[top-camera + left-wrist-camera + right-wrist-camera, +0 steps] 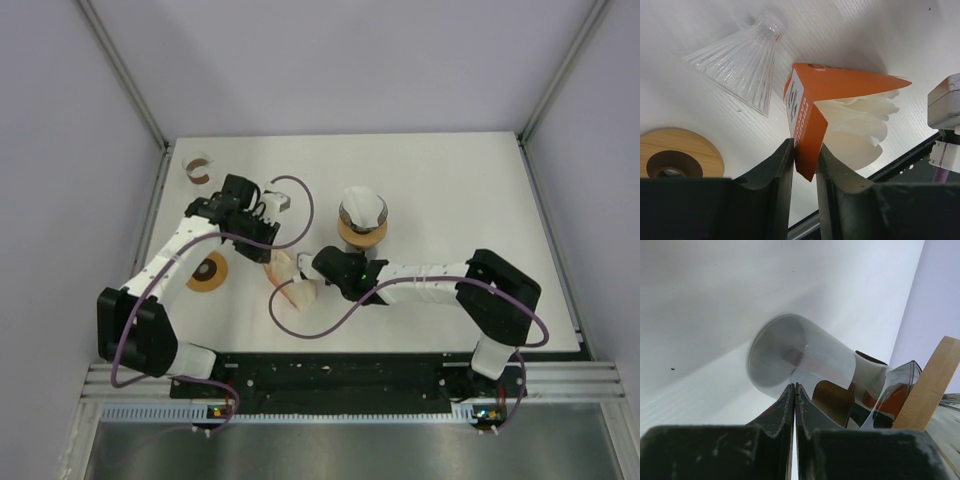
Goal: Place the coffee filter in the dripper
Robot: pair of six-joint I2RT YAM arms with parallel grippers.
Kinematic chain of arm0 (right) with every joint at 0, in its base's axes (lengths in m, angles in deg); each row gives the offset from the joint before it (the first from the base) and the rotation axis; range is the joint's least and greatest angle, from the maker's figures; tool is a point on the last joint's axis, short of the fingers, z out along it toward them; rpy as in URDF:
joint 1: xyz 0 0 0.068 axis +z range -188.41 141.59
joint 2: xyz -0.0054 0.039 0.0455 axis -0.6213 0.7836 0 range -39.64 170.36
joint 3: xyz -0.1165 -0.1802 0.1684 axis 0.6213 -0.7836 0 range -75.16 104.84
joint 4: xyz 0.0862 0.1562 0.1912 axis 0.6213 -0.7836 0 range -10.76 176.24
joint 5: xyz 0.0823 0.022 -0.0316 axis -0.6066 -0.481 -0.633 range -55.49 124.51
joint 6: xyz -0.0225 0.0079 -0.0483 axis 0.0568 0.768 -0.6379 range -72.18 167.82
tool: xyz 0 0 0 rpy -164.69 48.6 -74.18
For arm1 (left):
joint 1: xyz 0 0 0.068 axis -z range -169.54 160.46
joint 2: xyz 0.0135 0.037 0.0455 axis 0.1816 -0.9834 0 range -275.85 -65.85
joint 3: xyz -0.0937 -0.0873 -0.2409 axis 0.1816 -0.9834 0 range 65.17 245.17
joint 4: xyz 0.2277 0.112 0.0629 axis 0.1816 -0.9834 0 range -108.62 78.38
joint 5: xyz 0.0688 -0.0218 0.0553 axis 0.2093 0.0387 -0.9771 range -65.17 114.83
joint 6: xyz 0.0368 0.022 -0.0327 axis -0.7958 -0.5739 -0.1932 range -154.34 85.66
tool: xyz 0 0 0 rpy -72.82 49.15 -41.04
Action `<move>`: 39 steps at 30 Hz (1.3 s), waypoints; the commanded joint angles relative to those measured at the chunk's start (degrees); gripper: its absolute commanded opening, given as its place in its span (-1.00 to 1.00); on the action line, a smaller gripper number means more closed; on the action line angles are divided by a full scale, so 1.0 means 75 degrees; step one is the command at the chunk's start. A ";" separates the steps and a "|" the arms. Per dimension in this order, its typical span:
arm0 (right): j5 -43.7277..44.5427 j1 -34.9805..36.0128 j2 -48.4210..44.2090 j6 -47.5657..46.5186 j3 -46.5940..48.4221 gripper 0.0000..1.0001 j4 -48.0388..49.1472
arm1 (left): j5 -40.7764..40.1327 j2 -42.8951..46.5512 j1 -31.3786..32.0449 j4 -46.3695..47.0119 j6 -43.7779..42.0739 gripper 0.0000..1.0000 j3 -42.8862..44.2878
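My left gripper (805,147) is shut on the lower corner of an orange filter package (840,85), held above the table with white paper filters (860,125) fanning out of its open side. In the top view the left gripper (272,255) holds the package (282,270) mid-table, filters (300,292) hanging toward the near edge. A clear ribbed glass dripper cone (740,65) lies on its side beyond the package. My right gripper (305,268) is right beside the filters; in its wrist view it (795,386) is shut, with nothing visible between the fingers.
A glass carafe with a wooden collar (362,222) stands right of centre and fills the right wrist view (805,360). A wooden disc with a dark ring (208,272) lies at the left, also in the left wrist view (685,150). A small brown ring (198,168) sits at the far left corner.
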 commanded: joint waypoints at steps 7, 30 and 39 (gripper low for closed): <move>-0.0187 -0.0263 0.0379 0.0130 0.0165 -1.00 0.0358 | 0.0018 0.0533 0.0020 -0.0624 -0.0714 -0.67 -0.0133; -0.0327 -0.1235 0.0461 0.0177 0.0024 -1.00 0.0827 | -0.0463 0.1037 0.0020 -0.0671 -0.1124 -0.92 -0.0087; -0.0480 -0.1704 0.1105 -0.0127 0.0469 -1.00 0.1378 | -0.0392 0.1060 0.0020 -0.0600 -0.1007 -0.92 -0.0028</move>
